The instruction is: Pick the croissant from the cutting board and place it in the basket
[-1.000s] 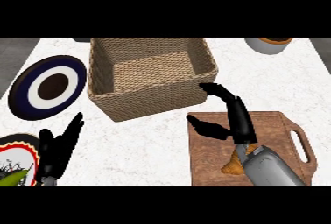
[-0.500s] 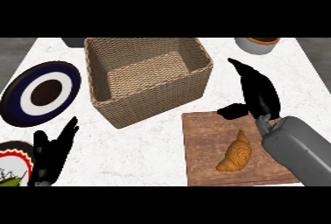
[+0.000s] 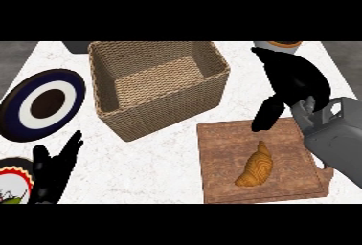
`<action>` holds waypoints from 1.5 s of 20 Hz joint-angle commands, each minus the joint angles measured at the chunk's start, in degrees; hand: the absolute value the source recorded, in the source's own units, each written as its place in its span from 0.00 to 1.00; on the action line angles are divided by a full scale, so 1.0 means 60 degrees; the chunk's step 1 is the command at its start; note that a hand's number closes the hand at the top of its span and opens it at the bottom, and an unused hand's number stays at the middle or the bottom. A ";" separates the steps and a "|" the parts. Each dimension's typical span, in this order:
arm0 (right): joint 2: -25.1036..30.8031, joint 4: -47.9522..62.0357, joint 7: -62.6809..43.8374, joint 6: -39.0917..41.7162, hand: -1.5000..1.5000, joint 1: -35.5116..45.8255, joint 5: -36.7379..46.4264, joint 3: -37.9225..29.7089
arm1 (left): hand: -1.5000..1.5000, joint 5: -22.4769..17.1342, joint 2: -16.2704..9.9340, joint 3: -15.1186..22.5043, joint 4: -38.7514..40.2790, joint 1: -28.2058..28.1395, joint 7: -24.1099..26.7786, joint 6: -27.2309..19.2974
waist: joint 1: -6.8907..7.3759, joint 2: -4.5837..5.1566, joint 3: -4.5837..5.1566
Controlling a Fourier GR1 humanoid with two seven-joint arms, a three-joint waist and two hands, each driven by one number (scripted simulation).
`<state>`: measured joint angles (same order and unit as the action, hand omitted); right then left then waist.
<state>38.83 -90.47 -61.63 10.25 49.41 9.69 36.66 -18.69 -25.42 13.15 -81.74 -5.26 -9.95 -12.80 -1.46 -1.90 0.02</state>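
A: Nearest us, what's there?

B: The left hand (image 3: 53,170) rests at the lower left with its fingers straight and up, beside a patterned plate (image 3: 10,179) cut off by the edge. Level with it on the right lies the brown rectangular wooden cutting board (image 3: 222,143), with the golden curved croissant (image 3: 256,166) on it, near the middle and slightly right.

A: Is the croissant held?

B: No. The right hand (image 3: 290,83) is above the board's far right corner, its fingers bent and curled over, the thumb hanging down over the board's far edge. It holds nothing and is clear of the croissant.

A: So which step is this?

B: I'd judge the approach to the pick; nothing is done yet. The next move calls for the hand to come down and back toward the croissant, then close its fingers round it.

A: And room for carrying it?

B: The tan square woven basket (image 3: 159,83) stands beyond the board, up and left, close to its far left corner, and it's open-topped. Its near wall must be cleared by lifting. A dark blue and white round plate (image 3: 42,103) lies left of the basket, and a grey bowl (image 3: 279,45) sits at the far edge behind the hand, both off the likely path.
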 commanded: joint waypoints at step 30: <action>0.1508 -0.2078 -0.3360 0.0191 0.00 -0.0196 -0.3192 0.1655 | 0.50 0.0386 0.0587 0.0179 0.0249 -0.0466 -0.0256 0.0052 | 0.0180 0.0266 0.0016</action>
<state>49.17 -102.47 -69.58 11.17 49.00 -10.35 44.60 -17.08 -23.54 12.28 -82.38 -5.48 -9.29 -11.52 -0.67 -0.74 -0.53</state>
